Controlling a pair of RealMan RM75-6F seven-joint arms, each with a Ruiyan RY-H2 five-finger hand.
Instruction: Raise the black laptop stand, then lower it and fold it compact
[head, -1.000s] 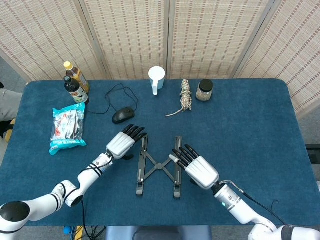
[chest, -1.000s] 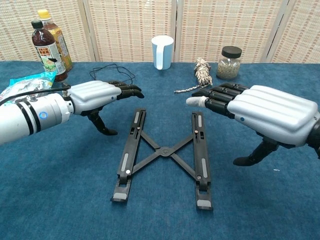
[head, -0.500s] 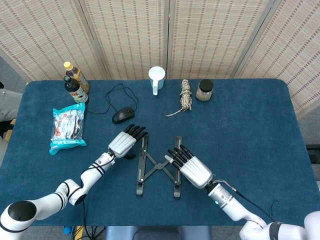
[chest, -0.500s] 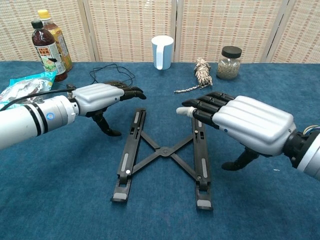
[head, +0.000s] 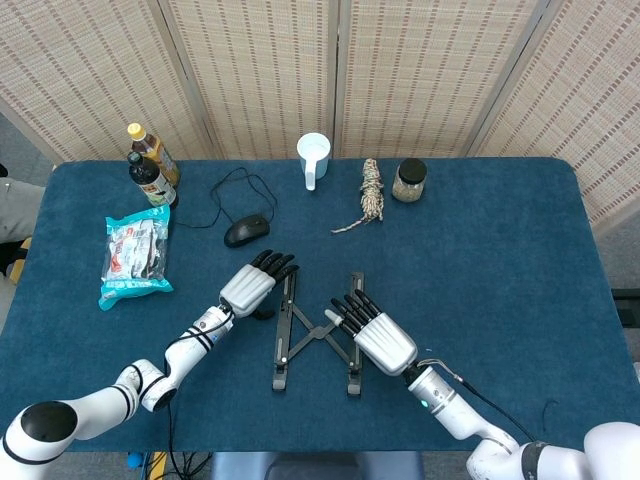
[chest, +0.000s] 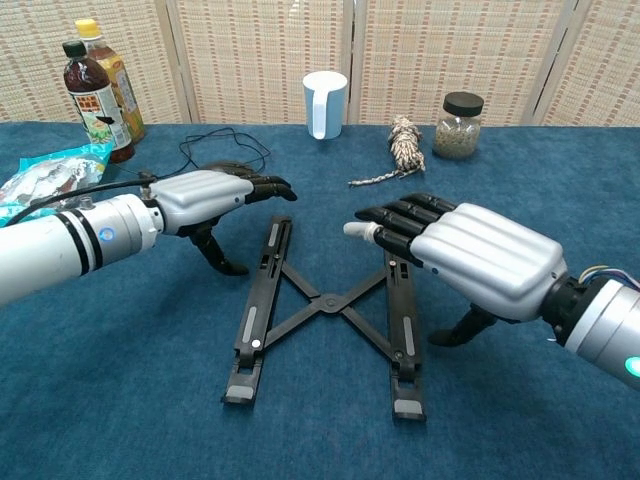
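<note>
The black laptop stand (chest: 325, 305) lies flat and spread on the blue table (chest: 120, 400), unraised. The left hand (chest: 205, 190) and right hand (chest: 470, 260) flank it, palms down, fingers extended, holding nothing, apparently placed to take its two rails.

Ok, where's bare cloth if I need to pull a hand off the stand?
Right half of the table, beyond the right hand, is bare up to the jar. The front strip below the stand is bare too. Crowded: the back-left, with bottles, snack bag, mouse and its cable, just behind the left hand.
</note>
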